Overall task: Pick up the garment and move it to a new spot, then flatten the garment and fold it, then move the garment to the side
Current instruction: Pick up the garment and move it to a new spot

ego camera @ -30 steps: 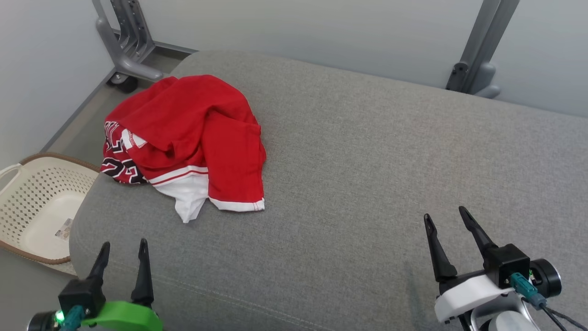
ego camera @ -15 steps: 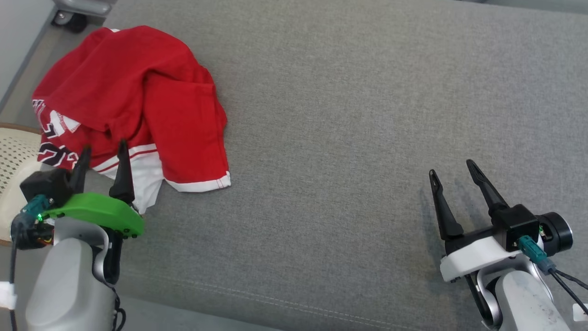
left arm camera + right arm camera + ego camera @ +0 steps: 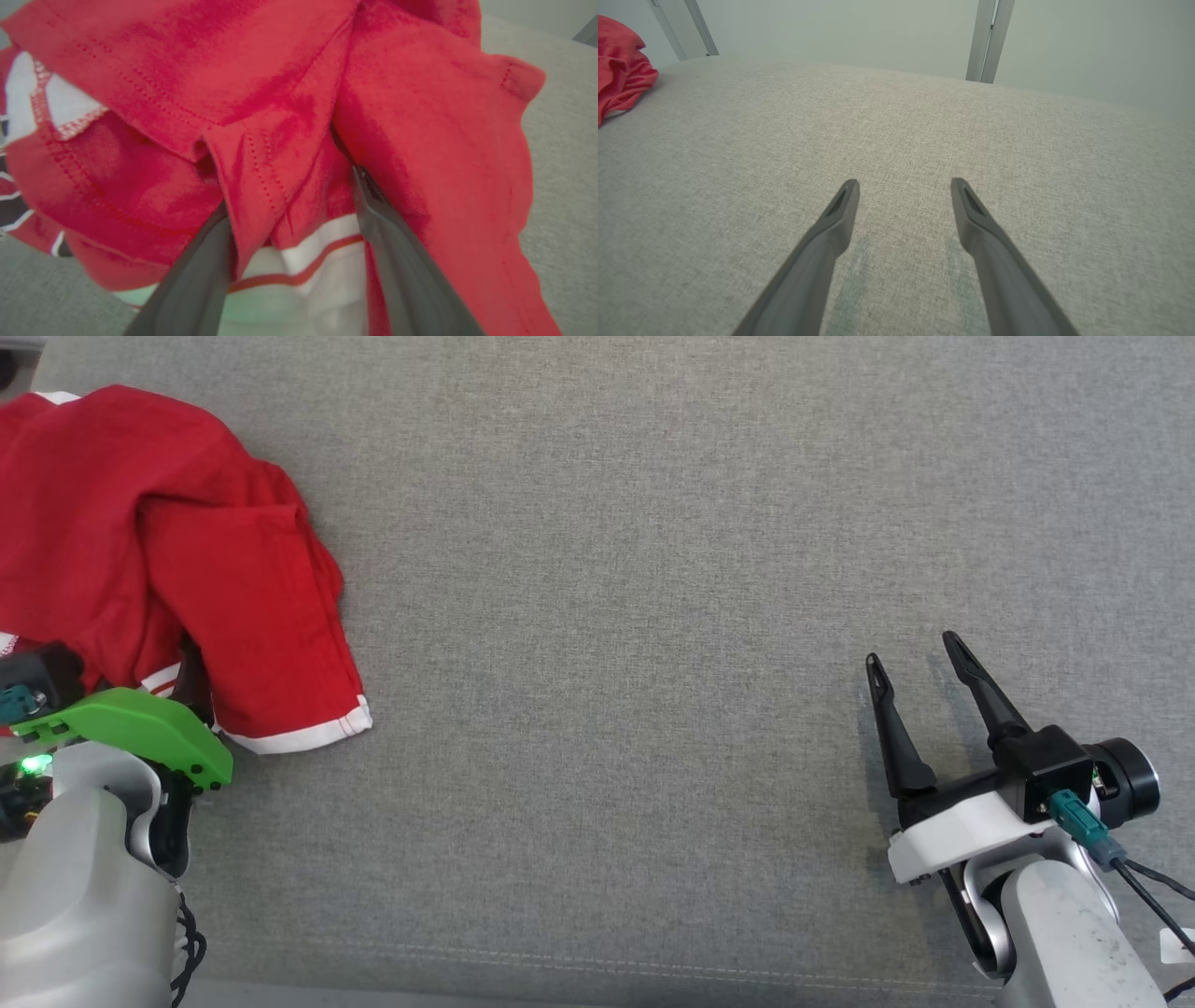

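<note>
Left gripper [image 3: 290, 191] stands wide, its two fingers pushed into the folds of the garment [image 3: 140, 523], with a red fold and a strip of white hem between them and nothing pinched. Right gripper [image 3: 912, 649] is spread as wide, hovering low over bare fabric at the near right, well apart from the garment; faint shadows of its fingers lie on the cloth under it.

The garment is a red top with white trim, crumpled in a heap at the far left of a broad grey woven cushion [image 3: 653, 569]. A stitched seam [image 3: 560, 959] runs along the cushion's near edge. In the right wrist view a plain pale wall [image 3: 878, 28] rises behind the cushion's far edge, with grey metal posts [image 3: 985, 37] standing against it.

Compared with a second ago, the head camera has tipped down and turned, so the whole view has shifted and the heap sits further left in it; its shape looks unchanged. The left gripper has gone from the near edge up into the heap. The right one has moved lower and sideways and kept its spread
</note>
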Robot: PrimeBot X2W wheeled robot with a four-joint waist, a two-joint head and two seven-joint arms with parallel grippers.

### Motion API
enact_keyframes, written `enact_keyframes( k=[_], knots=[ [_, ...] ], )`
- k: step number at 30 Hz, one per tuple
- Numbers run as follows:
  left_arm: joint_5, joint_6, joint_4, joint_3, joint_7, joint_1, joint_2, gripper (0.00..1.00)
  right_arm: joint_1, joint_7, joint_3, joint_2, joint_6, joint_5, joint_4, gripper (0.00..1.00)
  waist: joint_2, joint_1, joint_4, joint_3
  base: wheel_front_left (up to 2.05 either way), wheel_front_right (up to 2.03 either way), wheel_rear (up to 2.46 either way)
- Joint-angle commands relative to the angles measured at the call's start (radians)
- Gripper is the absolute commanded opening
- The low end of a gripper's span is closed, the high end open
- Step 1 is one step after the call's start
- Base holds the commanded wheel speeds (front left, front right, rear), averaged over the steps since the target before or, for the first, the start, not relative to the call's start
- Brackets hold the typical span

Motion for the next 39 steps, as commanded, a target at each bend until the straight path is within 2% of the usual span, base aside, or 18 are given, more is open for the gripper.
enact_keyframes(
  k=[1,2,3,11,22,31,39],
  knots=[
    [-0.036,0.002,0.023,-0.001,0.005,-0.016,0.011,0.46,-0.015,-0.003,0.000,-0.002,0.000,0.004,0.002,1.00,0.0087,-0.0001,-0.012,-0.001,0.00,0.00,0.00],
    [-0.050,0.002,0.031,0.000,0.009,-0.022,0.013,0.15,-0.015,-0.003,-0.002,0.000,0.000,0.005,0.002,1.00,0.0087,-0.0001,-0.014,-0.004,0.00,0.00,0.00],
    [-0.063,0.002,0.034,-0.009,0.012,-0.026,0.019,0.00,-0.014,-0.003,-0.003,0.003,0.000,0.006,0.002,1.00,0.0087,-0.0001,-0.016,-0.007,0.00,0.00,0.00],
    [-0.141,0.002,-0.003,-0.074,0.003,-0.033,0.086,0.00,0.009,-0.003,-0.006,0.024,0.000,0.015,0.012,1.00,0.0087,-0.0001,-0.027,-0.040,0.00,0.00,0.00],
    [-0.191,0.002,-0.189,-0.094,-0.001,-0.061,0.242,0.00,0.054,-0.003,-0.020,0.059,0.000,0.031,0.019,1.00,0.0087,-0.0001,-0.059,-0.122,0.00,0.00,0.00],
    [-0.212,0.047,-0.457,-0.070,0.088,-0.046,0.313,0.00,0.067,-0.003,-0.022,0.070,0.000,0.045,0.018,1.00,0.0087,-0.0001,-0.095,-0.162,0.00,0.00,0.00],
    [-0.239,0.114,-0.768,-0.067,0.183,0.031,0.320,0.00,0.087,-0.003,-0.020,0.073,0.000,0.070,0.016,1.00,0.0087,-0.0001,-0.155,-0.189,0.00,0.00,0.00]
  ],
)
